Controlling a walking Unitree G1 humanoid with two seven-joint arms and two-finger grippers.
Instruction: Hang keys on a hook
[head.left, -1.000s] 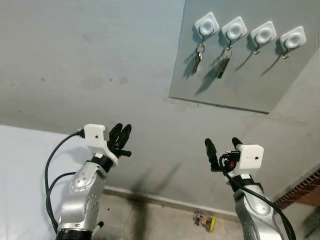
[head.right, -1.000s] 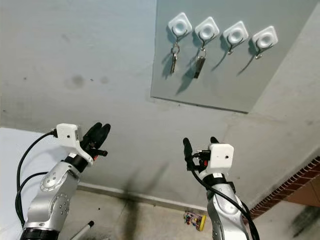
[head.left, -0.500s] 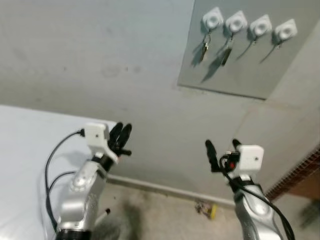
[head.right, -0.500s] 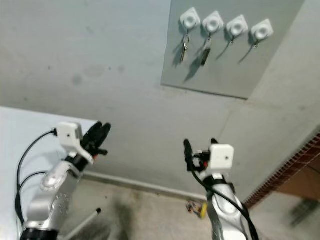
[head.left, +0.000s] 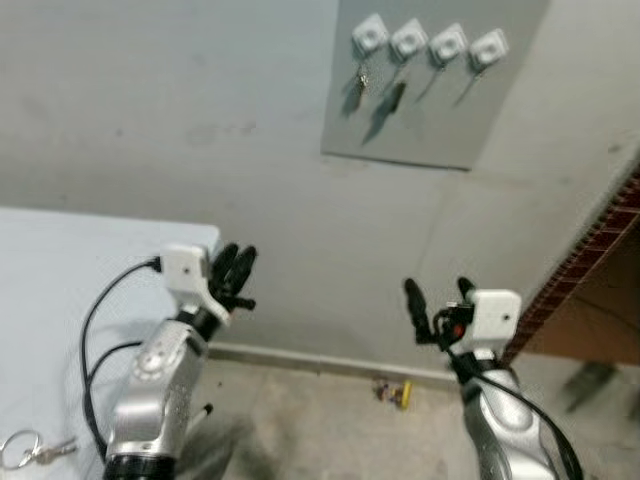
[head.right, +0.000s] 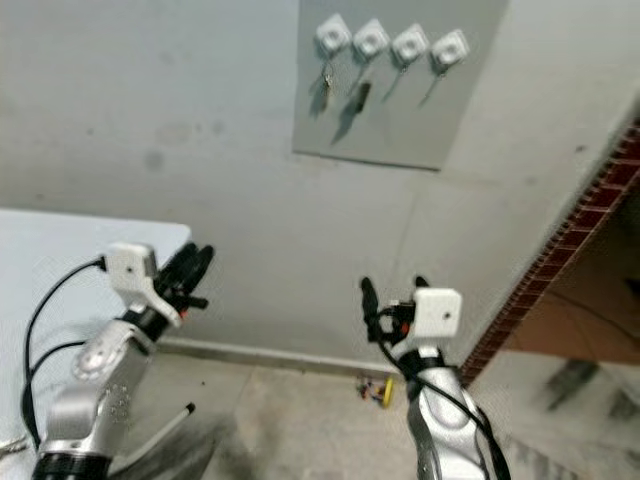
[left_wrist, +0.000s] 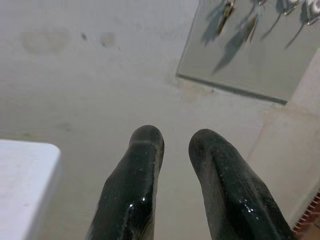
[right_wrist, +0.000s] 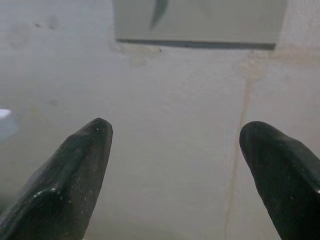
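Note:
High on the wall a grey panel (head.left: 420, 120) carries a row of white hooks (head.left: 447, 43). Key bunches (head.left: 358, 80) hang from the two hooks on the left; the other two are bare. A key ring with keys (head.left: 30, 450) lies on the white table (head.left: 60, 260) at the lower left. My left gripper (head.left: 232, 270) is raised beside the table's corner, well below the panel, fingers slightly apart and holding nothing. Held up at the same height, my right gripper (head.left: 438, 295) stands open and empty. The left wrist view has the panel (left_wrist: 250, 55) above the fingertips (left_wrist: 147, 140).
The bare grey wall (head.left: 150, 120) fills the space ahead. A brick edge (head.left: 590, 260) and an opening lie to the right. On the concrete floor at the wall's foot sits a small yellow object (head.left: 393, 390).
The camera has drawn back and turned: the panel looks smaller and farther up, and the table with the key ring has come into view. Both arms keep their raised pose.

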